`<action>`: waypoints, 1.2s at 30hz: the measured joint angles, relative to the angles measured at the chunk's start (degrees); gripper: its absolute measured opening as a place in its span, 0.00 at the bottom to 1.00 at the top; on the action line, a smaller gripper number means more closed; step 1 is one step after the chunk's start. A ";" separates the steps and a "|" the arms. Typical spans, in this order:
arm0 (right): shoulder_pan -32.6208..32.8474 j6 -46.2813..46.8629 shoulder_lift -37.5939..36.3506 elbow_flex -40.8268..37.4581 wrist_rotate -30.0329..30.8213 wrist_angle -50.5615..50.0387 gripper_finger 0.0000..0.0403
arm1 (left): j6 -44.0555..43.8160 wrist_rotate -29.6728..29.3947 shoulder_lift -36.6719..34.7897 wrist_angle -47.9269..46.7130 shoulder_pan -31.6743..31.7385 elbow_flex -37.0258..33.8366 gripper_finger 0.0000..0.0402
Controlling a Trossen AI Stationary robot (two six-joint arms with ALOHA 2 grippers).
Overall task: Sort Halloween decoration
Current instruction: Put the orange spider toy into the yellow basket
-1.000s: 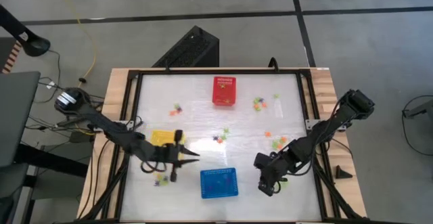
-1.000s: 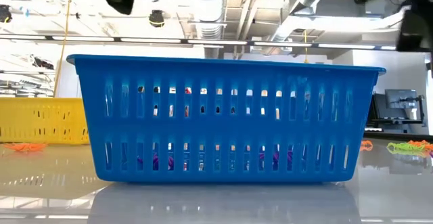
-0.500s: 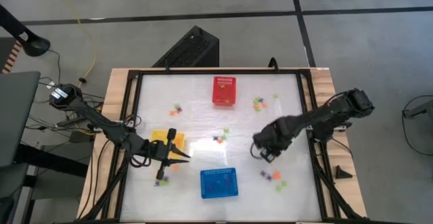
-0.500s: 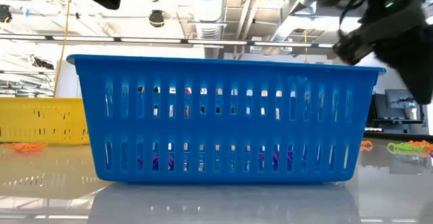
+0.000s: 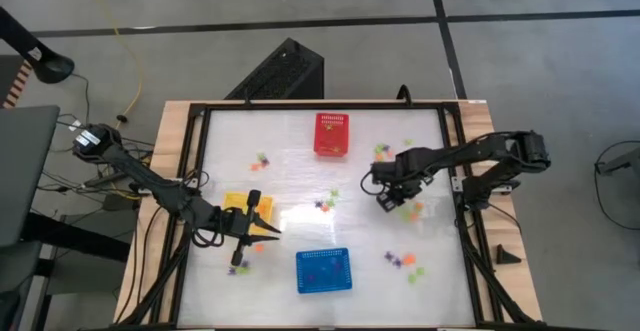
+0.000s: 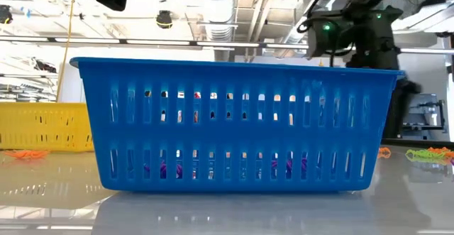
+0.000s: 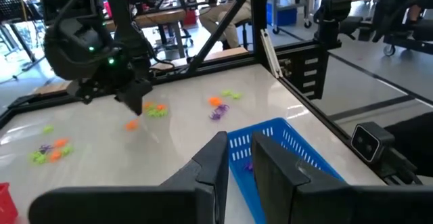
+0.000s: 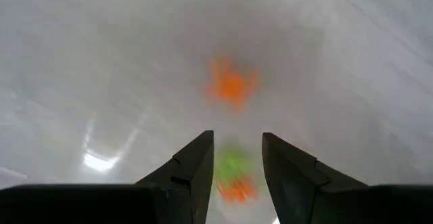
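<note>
The Halloween decoration is tiny orange, purple and green trinkets lying scattered on the white table, some at the right [image 5: 408,211], some near the middle [image 5: 325,203] and some at the near left [image 5: 238,265]. My right gripper [image 5: 388,201] points down, open, just above the right-hand cluster. In the right wrist view its fingers [image 8: 235,139] stand on either side of a green and orange trinket [image 8: 233,175] below them, with an orange trinket [image 8: 232,84] beyond. My left gripper [image 5: 272,229] points level beside the yellow basket [image 5: 236,203]. Its fingers [image 7: 240,143] stand a narrow gap apart with nothing between them.
A blue basket [image 5: 323,270] stands at the near middle and fills the low view [image 6: 237,125], with purple trinkets inside. A red basket [image 5: 331,134] stands at the far middle. More trinkets lie at the far left [image 5: 262,159], far right [image 5: 381,152] and near right [image 5: 400,261].
My right gripper has swung from beside the blue basket's right side toward the table's far edge, over the right-hand cluster, dropping lower and turning as it went. My left gripper drew back a little toward the table's left edge, then kept still.
</note>
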 joint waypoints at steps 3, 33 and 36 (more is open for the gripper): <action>-0.84 -1.47 0.01 -0.15 2.60 2.69 0.40 | 0.00 0.00 0.02 0.00 0.00 0.00 0.14; 1.85 6.01 -0.18 -6.83 2.23 10.86 0.40 | -0.04 -0.09 0.02 -0.39 0.00 0.04 0.14; 2.19 5.99 -0.16 -7.74 2.95 11.50 0.39 | -0.07 -0.11 0.04 -0.39 0.00 0.05 0.14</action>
